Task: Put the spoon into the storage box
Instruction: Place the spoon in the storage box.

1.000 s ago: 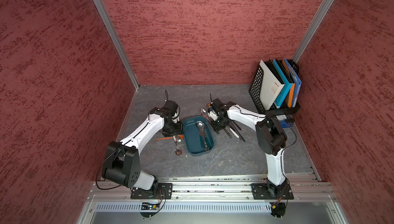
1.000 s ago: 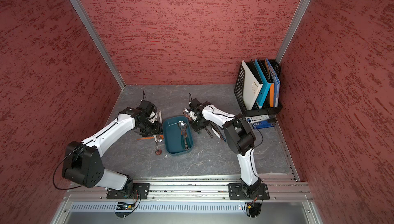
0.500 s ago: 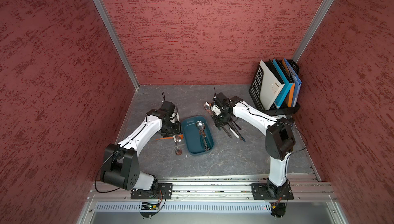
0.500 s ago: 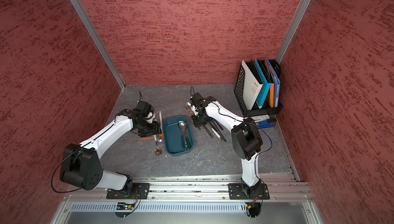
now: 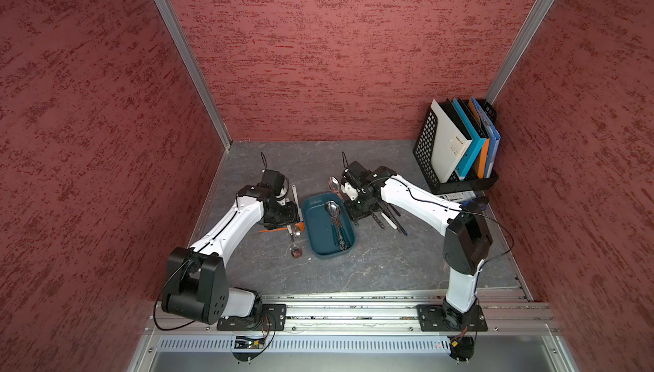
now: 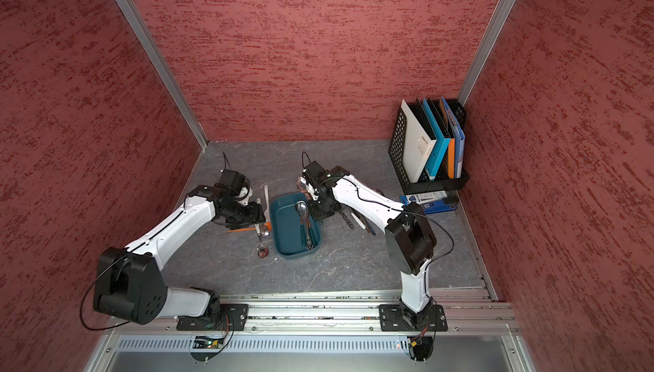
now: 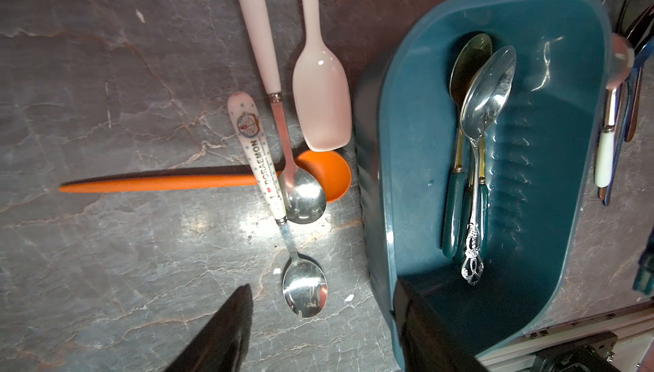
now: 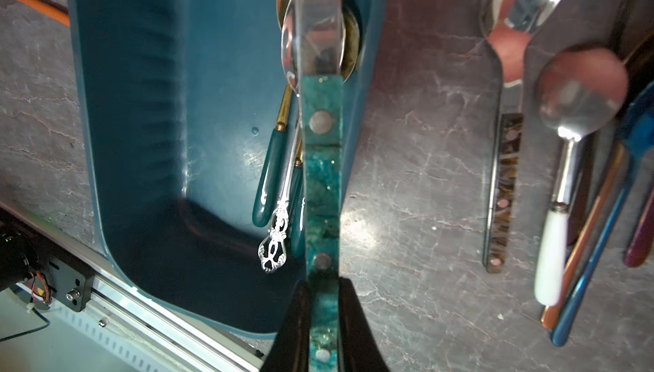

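- Grey stone-patterned tabletop [image 5: 389,267] inside red textured walls; a black file rack [image 5: 456,147] with folders stands in the far corner, well apart from the storage box [image 5: 316,232], on its right side.
- The storage box lies between the two arms in both top views. Inside it, along its right wall, are an ornate steel spoon [image 7: 486,104] and green-handled spoons [image 7: 454,207].
- The right gripper [image 8: 323,281] is clamped on the end of a teal-handled spoon [image 8: 322,175]. In the right wrist view the handle crosses the box's right wall. In both top views its bowl shows just past the box's far end.
- The left gripper [image 7: 323,283] has its jaws spread wide and grips nothing. It is at the box's left wall, with one finger over the table and the other over the box.
- Left of the box lie an orange spoon [image 7: 177,182], a pink spoon [image 7: 320,104], a Doraemon spoon [image 7: 258,161] and a white-handled spoon [image 7: 254,27], whose bowl rests on the orange one's bowl.
- Right of the box lies a row of cutlery [image 8: 566,182].
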### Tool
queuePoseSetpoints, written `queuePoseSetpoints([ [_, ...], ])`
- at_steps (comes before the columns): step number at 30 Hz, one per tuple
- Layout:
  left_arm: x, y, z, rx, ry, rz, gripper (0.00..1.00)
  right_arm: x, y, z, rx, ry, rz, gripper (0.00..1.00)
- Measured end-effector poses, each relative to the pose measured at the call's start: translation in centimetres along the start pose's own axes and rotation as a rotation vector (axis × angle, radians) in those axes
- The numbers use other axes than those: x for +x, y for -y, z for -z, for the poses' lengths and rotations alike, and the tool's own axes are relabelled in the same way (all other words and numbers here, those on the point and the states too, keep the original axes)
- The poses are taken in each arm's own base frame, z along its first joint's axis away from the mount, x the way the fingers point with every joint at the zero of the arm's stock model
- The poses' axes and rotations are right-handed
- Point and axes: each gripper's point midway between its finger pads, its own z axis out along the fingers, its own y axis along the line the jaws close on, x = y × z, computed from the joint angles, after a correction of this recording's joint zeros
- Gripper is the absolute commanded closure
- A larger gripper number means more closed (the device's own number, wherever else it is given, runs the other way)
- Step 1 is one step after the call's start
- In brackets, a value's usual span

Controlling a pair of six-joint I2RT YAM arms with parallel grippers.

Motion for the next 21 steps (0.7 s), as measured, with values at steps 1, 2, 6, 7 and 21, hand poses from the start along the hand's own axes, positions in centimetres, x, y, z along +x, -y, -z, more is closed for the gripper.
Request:
queuePoseSetpoints([
  [1,0.0,-0.1,0.1,0.001,0.004,0.004,0.33,0.2,-0.2,-0.1,-0.002,-0.007,0.0,0.99],
  [2,0.0,-0.2,0.1,0.002,0.006,0.008,0.33,0.4,-0.4,-0.2,-0.003,-0.011,0.0,0.99],
  [6,0.2,-0.4,0.1,0.006,0.003,0.014,0.33,0.9,-1.3,-0.6,-0.015,-0.025,0.006,0.99],
  [7,0.3,-0.4,0.1,0.007,0.001,0.014,0.33,1.0,-1.4,-0.7,-0.016,-0.028,0.006,0.99],
  [21,0.6,-0.5,-0.2,0.01,-0.008,0.013,0.33,2.2,-1.8,-3.4,0.0,-0.107,-0.003,0.99],
])
